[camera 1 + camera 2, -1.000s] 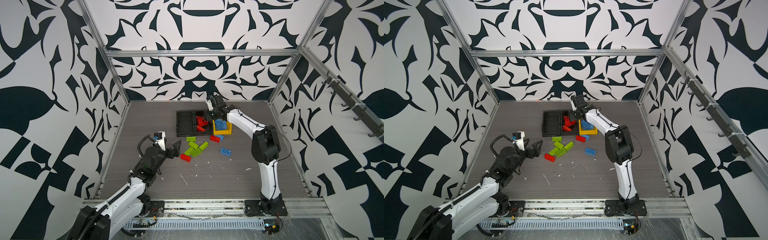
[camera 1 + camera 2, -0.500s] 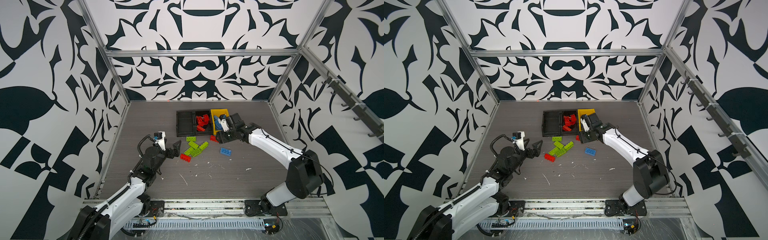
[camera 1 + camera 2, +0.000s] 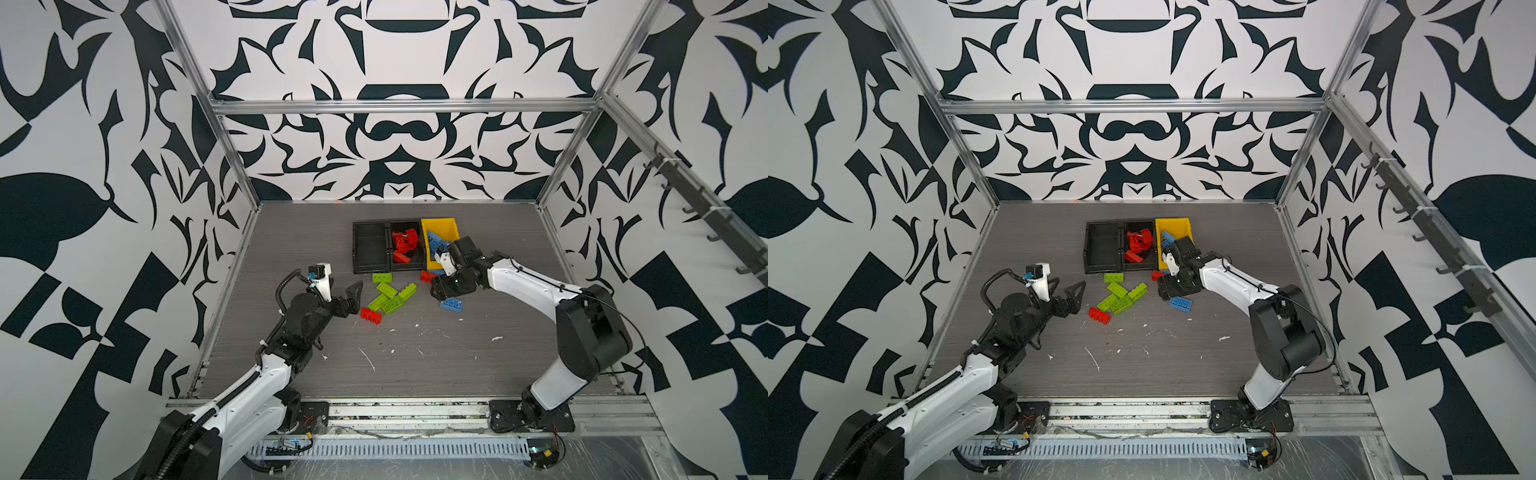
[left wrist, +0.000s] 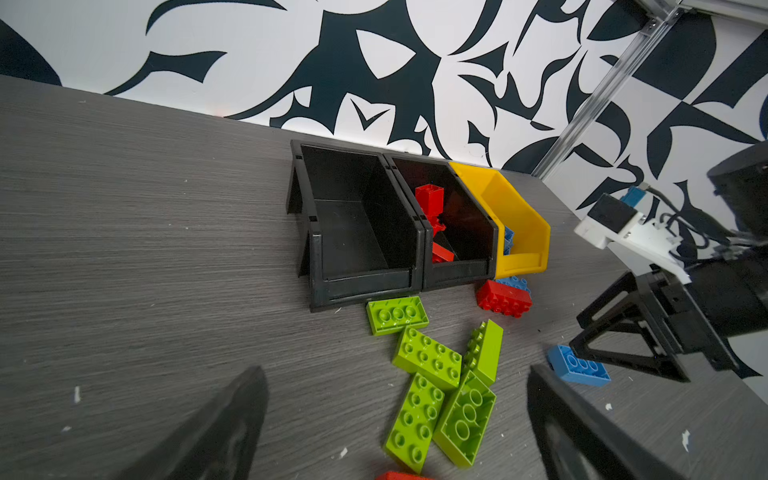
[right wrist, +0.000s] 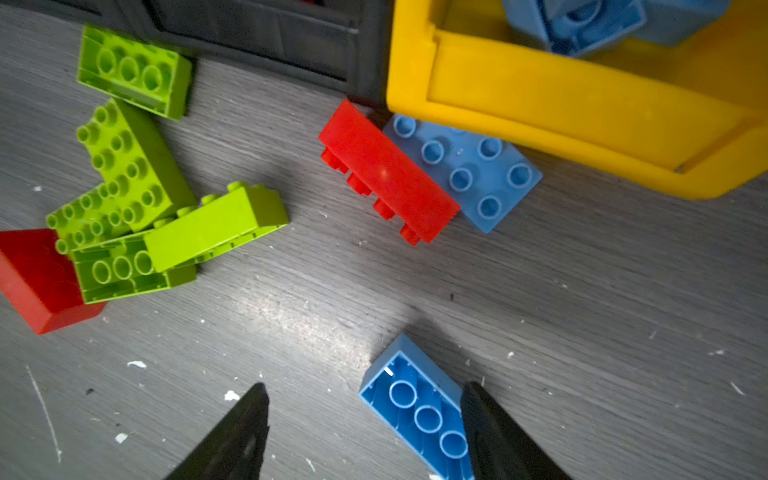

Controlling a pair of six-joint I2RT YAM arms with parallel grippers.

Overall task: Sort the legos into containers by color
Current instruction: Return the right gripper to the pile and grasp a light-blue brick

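Grey wood-grain bench [image 3: 498,353], walls [image 3: 395,158] swirling black on white! 2 black bins [image 3: 355,249], 1 bright yellow bin [image 3: 439,220]. Lime green bricks [image 3: 386,289], a red brick [image 3: 371,316], a light blue brick [image 3: 452,305], white flecks [image 3: 368,357].

Black-and-white patterned walls [image 3: 395,158] and aluminium framing [image 3: 399,106] enclose a scuffed grey wood-grain floor [image 3: 415,374].

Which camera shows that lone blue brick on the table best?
The right wrist view: the blue brick is close and large, hollow underside up. In both top views it is a tiny blue block; the left wrist view shows it smaller, farther off.
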